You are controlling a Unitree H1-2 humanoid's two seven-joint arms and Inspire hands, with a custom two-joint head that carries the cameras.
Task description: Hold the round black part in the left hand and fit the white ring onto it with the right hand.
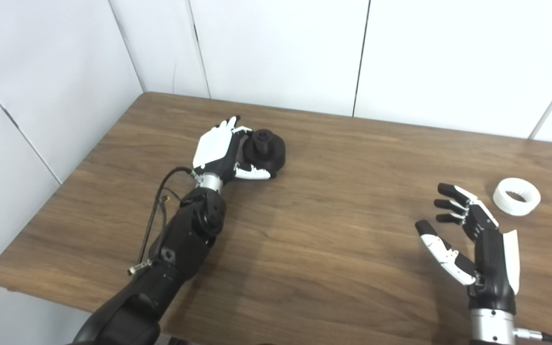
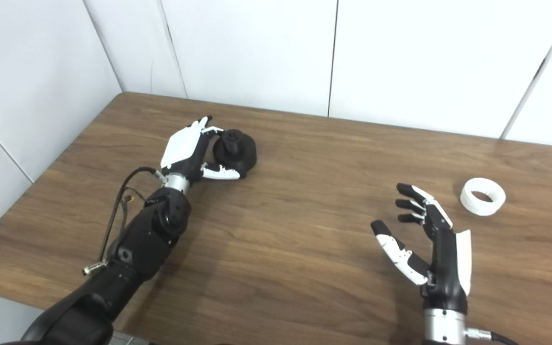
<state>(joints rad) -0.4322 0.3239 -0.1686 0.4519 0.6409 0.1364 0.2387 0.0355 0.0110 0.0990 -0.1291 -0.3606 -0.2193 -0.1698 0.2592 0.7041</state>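
The round black part rests on the wooden table at the middle left; a raised hub is on its top. My left hand is against its left side, with the thumb along its near edge and the fingers reaching past its far side, still spread and not closed on it. The white ring lies flat on the table at the right. My right hand is open and empty, palm facing left, a short way to the near left of the ring and not touching it.
White wall panels stand behind the table's far edge and along its left side. The table's near edge runs close to my left forearm. A loose cable loops beside the left wrist.
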